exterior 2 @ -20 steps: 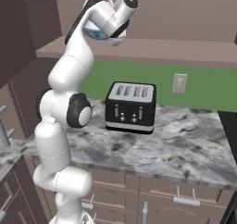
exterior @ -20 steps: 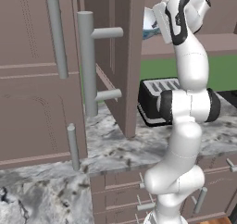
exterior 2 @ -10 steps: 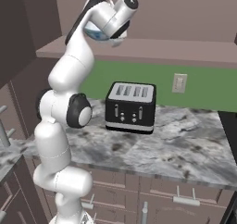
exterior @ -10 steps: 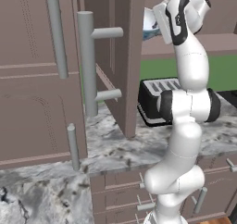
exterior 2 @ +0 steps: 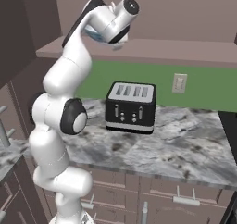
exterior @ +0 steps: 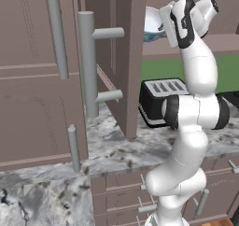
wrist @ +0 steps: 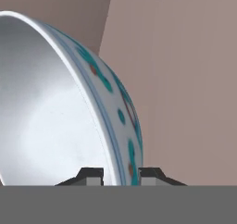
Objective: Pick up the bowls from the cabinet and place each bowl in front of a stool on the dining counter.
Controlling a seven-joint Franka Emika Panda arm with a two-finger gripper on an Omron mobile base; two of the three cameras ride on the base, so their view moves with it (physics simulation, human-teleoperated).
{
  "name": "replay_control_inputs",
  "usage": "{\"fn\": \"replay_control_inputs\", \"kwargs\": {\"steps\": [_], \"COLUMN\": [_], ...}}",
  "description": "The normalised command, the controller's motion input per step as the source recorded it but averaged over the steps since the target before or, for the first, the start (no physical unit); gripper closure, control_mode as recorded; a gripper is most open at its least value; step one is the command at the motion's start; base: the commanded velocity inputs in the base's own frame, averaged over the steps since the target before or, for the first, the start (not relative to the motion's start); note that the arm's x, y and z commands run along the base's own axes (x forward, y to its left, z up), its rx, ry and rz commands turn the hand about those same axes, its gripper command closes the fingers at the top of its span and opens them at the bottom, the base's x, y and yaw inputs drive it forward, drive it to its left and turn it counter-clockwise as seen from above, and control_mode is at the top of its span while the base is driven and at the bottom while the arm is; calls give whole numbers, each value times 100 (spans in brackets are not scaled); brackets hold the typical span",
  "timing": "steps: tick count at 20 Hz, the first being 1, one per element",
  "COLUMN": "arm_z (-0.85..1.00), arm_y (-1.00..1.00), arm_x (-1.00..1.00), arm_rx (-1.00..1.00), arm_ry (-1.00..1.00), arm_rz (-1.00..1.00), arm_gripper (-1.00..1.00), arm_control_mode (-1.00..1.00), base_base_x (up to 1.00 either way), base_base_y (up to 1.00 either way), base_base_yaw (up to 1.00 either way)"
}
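The bowl (wrist: 69, 102) is white inside with blue-green marks outside, and it sits up in the open cabinet (exterior: 126, 57), at about 1 o'clock in the left base view. The gripper (wrist: 120, 176) is pinched nearly shut on the bowl's rim, with one fingertip (wrist: 91, 174) inside and the other on the painted outside. The bowl looks hard and smooth, so it could slip, and it would likely break if it fell or hit wood. The thin rim is a good place to hold, but the bowl may swing from such a small pinch, so slow moves seem best. Just beside the bowl, at about 9 o'clock from it in the left base view, stands the open cabinet door's edge, and its long grey handles (exterior: 88, 66) stick out further left. The bowl has to come out without bumping that edge. Below, at 6 o'clock from the bowl in the right base view, a black toaster (exterior 2: 130, 107) sits on the marbled counter (exterior 2: 185, 144). There is open room to the right of the toaster.
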Motion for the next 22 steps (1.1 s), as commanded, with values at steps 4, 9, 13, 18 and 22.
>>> {"fn": "replay_control_inputs", "kwargs": {"steps": [4,9,13,18,22], "arm_z": [4,18,8,2,0], "arm_y": [-4,-2,0,0,0], "arm_x": [-88,-99,-100,-100,-100], "arm_rx": [0,0,0,0,0], "arm_ry": [1,17,20,17,15], "arm_rz": [-10,-6,-5,-6,-6], "arm_gripper": [100,100,100,100,100], "arm_control_mode": [-100,-100,-100,-100,-100], "base_base_x": [0,0,0,0,0], "base_base_y": [0,0,0,0,0], "base_base_yaw": [0,0,0,0,0]}}
